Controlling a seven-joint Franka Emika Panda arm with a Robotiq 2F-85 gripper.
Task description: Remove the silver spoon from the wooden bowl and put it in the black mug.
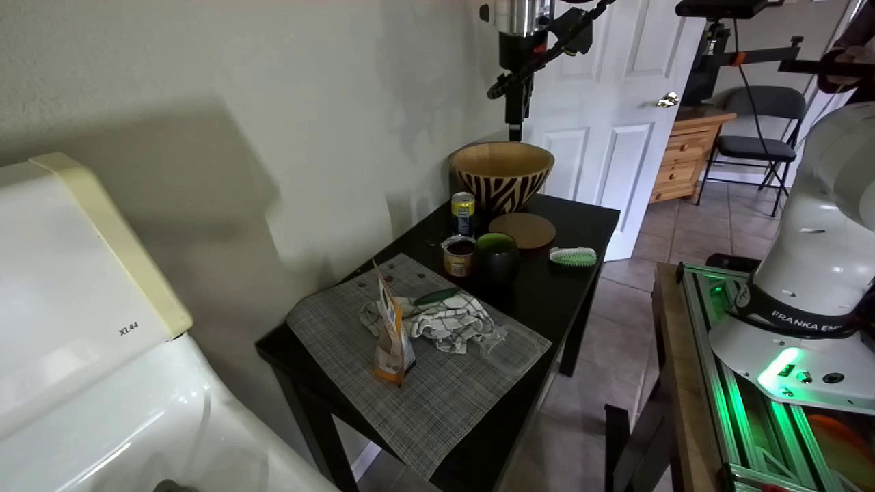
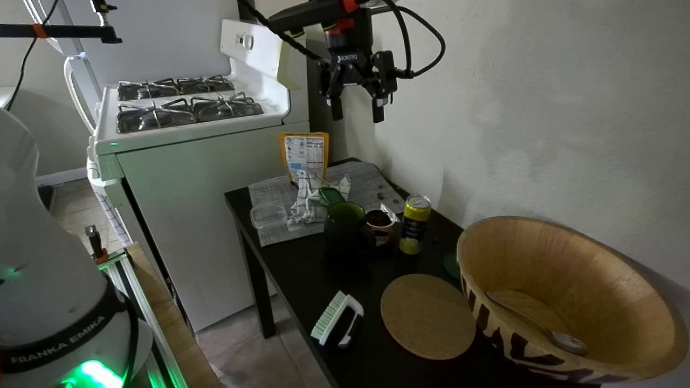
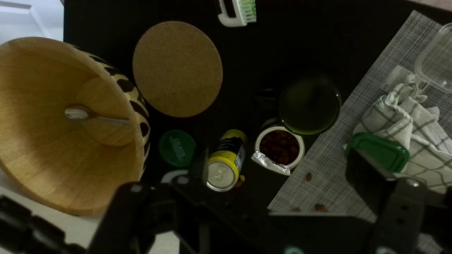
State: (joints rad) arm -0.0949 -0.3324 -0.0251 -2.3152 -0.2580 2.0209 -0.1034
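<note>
fingers [image 2: 336, 109]: spread apart, above counter [image 2: 294, 274] | spoon [image 2: 561, 339]: inside wooden bowl [image 2: 560, 264], lying at its bottom | black mug [image 1: 497, 265]: upright on counter, green inside, just beside small tub [image 1: 458, 262]

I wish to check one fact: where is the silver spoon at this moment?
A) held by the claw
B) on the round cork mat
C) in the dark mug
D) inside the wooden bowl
D: the wrist view shows the silver spoon lying inside the wooden bowl, while the claw hangs open and empty.
</note>
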